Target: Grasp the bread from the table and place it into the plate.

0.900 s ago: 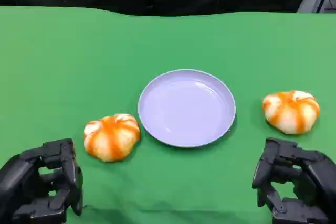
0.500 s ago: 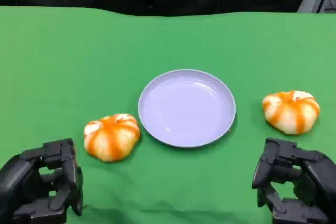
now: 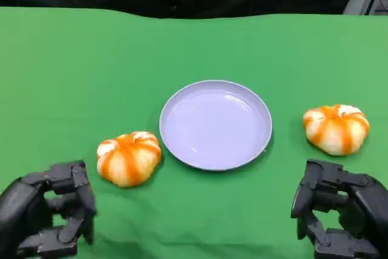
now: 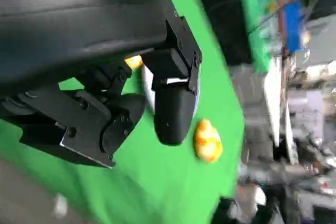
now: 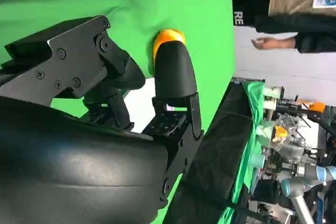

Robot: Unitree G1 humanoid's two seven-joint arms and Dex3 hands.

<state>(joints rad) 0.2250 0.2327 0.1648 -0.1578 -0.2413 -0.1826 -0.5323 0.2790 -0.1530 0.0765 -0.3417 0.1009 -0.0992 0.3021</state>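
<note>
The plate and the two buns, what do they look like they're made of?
Plate: probably plastic, lavender, smooth with a soft sheen across its bare inside. Left bun and right bun: likely toy foam or soft plastic rather than real bread; glossy orange and cream stripes look painted, though the pictures leave it open.

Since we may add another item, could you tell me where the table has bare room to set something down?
The wide cloth beyond the plate is bare, as is the near strip between the left hand and right hand. It is tighter where the left bread nearly meets the plate, and between the right bread and right hand.
</note>
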